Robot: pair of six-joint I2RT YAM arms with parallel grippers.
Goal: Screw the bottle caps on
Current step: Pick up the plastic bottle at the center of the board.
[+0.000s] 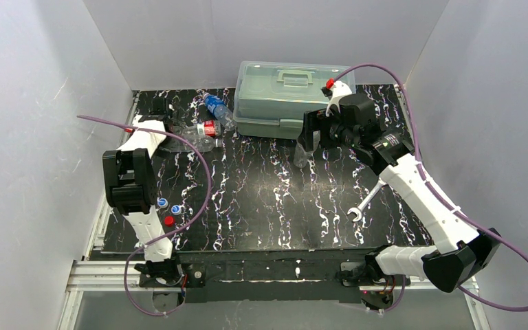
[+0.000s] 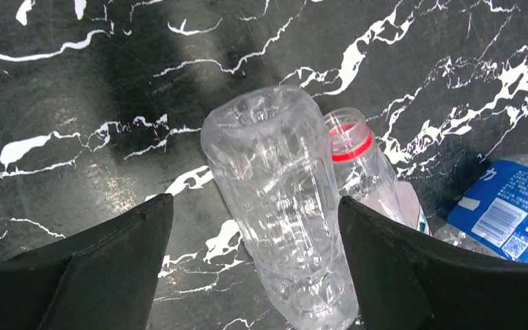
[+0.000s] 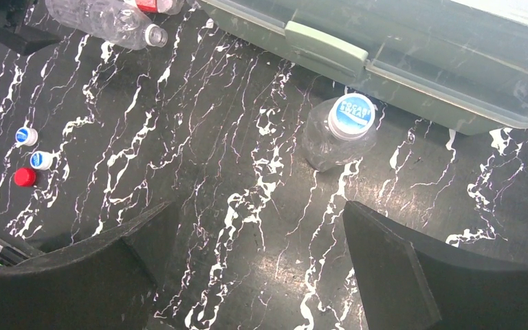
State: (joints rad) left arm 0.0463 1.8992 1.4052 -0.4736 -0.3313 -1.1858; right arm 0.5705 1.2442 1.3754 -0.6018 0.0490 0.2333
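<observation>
Three loose caps (image 3: 40,160) (one red, two blue-white) are being seen bunched together; one clear capped bottle (image 3: 335,137) is being seen standing upright.

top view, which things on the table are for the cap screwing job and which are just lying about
Job: red round plastic cap; two blue-and-white round plastic caps; red-labelled clear plastic bottle; blue-labelled clear plastic bottle; plain clear plastic bottle; upright capped clear bottle.
Lying about: translucent lidded plastic box; silver metal wrench.
</observation>
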